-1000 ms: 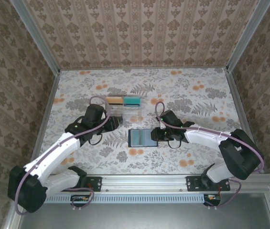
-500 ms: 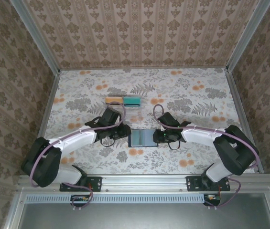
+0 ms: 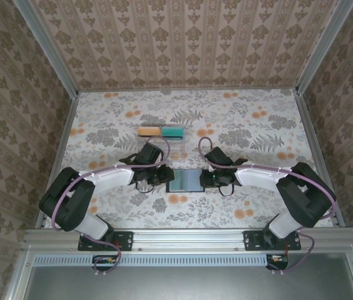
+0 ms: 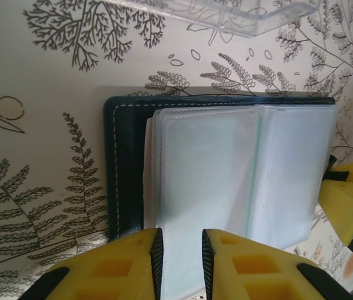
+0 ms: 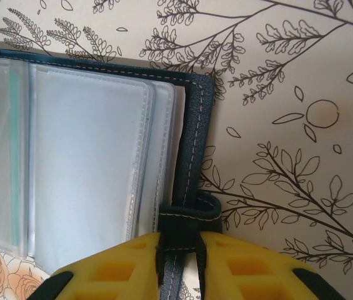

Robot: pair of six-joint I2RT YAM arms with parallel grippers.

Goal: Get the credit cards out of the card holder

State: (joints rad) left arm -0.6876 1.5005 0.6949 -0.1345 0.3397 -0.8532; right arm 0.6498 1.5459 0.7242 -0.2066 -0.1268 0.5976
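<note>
The card holder (image 3: 185, 180) lies open on the table, dark blue with clear sleeves (image 4: 226, 175). My left gripper (image 3: 162, 176) is at its left side. In the left wrist view its jaws (image 4: 182, 250) stand a narrow gap apart over the sleeves' near edge, and the sleeve surface shows between them. My right gripper (image 3: 209, 180) is shut on the holder's right cover, at the dark strap loop (image 5: 185, 215). Two credit cards, one orange-yellow (image 3: 149, 131) and one teal (image 3: 174, 132), lie side by side behind the holder.
A clear plastic case (image 3: 153, 146) lies between the cards and the holder; its edge shows at the top of the left wrist view (image 4: 226, 12). Papered walls and metal rails close the table on three sides.
My left arm has swung right, away from the clear case, to the holder's left edge, and its jaws have narrowed. My right gripper has stayed on the right cover and tightened slightly.
</note>
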